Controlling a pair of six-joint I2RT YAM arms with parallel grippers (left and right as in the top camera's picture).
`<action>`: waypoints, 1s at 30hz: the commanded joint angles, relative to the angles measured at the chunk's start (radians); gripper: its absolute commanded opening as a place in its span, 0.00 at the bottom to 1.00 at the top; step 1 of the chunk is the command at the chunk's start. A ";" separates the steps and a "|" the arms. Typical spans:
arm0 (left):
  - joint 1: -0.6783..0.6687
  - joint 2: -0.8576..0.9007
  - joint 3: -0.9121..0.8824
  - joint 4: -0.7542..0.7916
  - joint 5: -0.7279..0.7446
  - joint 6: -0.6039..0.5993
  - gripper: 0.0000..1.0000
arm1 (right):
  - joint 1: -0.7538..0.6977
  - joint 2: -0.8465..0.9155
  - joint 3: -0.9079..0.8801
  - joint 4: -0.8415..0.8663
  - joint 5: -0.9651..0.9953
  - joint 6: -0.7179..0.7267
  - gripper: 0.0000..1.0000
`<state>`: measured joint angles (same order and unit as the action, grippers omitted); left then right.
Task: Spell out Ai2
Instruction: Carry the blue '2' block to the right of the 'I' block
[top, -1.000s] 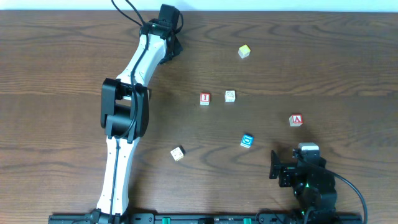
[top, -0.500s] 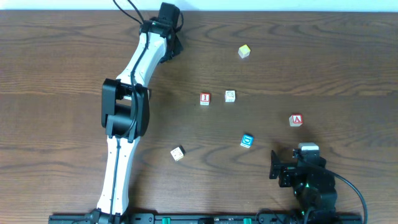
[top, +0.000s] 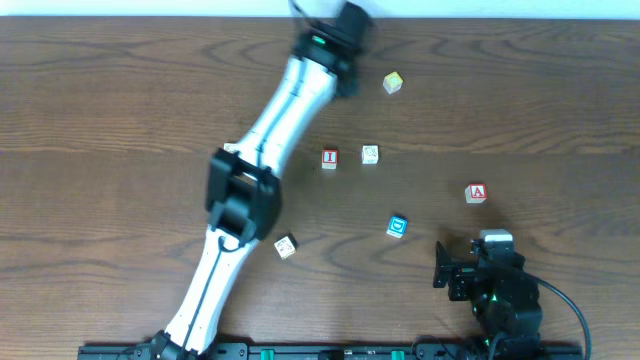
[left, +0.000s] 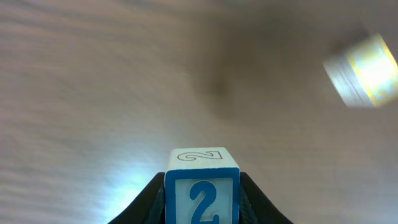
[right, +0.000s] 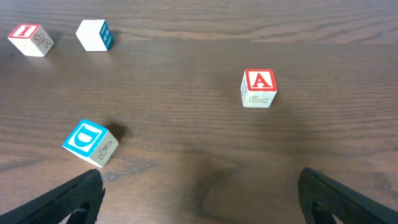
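Gripper L (left: 202, 210) clamped on white wooden cube w/ blue "2" (left: 202, 186), at far side of dark wood table (right: 186, 130), nr yellow-edged cube (left: 364, 71). Gripper R (right: 199, 186) jaws apart, empty; red "A" cube (right: 259, 88) and red "I" cube (right: 30, 39) ahead, well apart.

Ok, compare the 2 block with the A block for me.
The 2 block is clamped in the left gripper, while the A block sits free on the table with nothing touching it. The 2 block has blue print and a blue border, and the A block's are red. Both are white-faced cubes bearing more than one character.
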<state>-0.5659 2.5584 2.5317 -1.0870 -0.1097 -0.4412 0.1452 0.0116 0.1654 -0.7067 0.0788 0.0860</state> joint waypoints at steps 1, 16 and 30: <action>-0.054 0.000 0.011 -0.058 0.058 0.028 0.05 | -0.008 -0.006 -0.005 -0.003 -0.004 -0.013 0.99; -0.108 -0.001 0.010 -0.201 0.113 0.060 0.06 | -0.008 -0.006 -0.005 -0.003 -0.005 -0.013 0.99; -0.100 -0.055 0.010 -0.269 0.179 0.135 0.06 | -0.008 -0.006 -0.005 -0.003 -0.004 -0.013 0.99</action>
<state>-0.6701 2.5568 2.5317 -1.3479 0.0578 -0.3267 0.1452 0.0116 0.1654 -0.7067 0.0788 0.0860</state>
